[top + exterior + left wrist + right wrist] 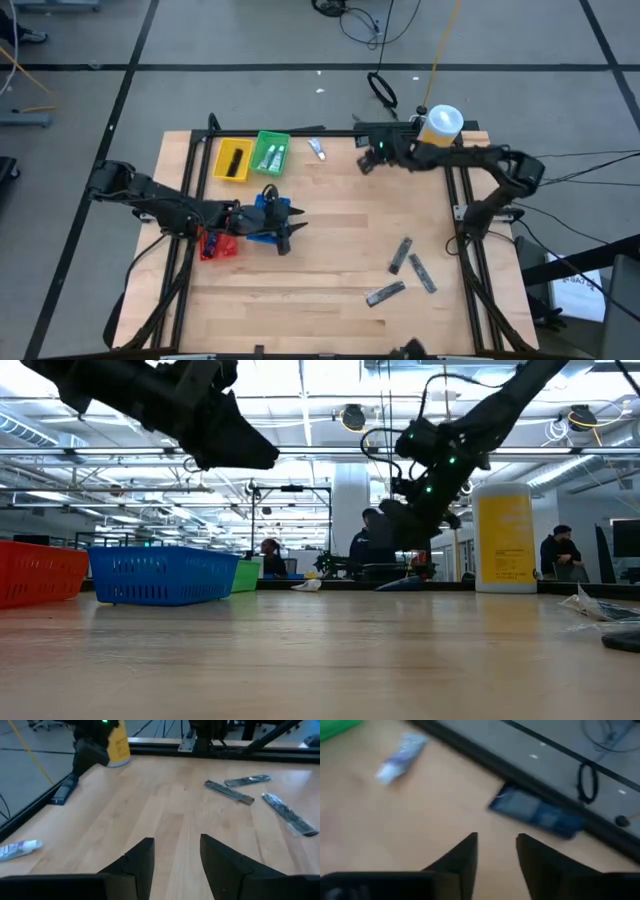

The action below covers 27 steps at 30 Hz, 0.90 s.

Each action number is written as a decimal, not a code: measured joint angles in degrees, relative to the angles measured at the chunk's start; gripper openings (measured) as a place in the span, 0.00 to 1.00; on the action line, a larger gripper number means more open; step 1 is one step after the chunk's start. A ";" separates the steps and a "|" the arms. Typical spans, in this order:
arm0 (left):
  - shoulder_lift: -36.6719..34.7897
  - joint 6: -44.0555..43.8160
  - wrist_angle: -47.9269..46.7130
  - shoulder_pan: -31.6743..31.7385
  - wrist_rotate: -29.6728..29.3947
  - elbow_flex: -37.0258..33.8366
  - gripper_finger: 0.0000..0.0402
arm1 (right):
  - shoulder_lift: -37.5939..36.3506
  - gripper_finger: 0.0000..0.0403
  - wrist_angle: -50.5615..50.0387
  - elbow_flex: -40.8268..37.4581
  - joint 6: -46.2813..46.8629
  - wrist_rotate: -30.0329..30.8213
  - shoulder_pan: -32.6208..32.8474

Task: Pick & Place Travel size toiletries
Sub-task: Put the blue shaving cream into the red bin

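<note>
- Green tray [271,152] at the back of the table [330,250] has a couple of little tubes in it; the yellow tray [232,161] right next to it holds a dark oblong piece.
- Blue tray [262,220] and red tray [218,245] sit side by side under the left arm (a small blue thing in the red one; can't make out what's inside the blue one).
- One loose tube [316,149] lies just past the green tray, near the back edge.
- Three dark flat pieces [402,254] are scattered toward the front right, well apart from the trays.
- Left gripper [290,228] hovers at the blue tray, fingers apart, holding nothing.
- Right gripper [366,160] hangs near the back edge beside the big yellow container [438,125], fingers apart and empty too.
</note>
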 joint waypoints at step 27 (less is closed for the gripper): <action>0.20 -2.70 -6.43 1.62 -0.98 0.00 0.38 | 11.65 0.00 -22.43 11.54 -3.18 -5.86 -1.24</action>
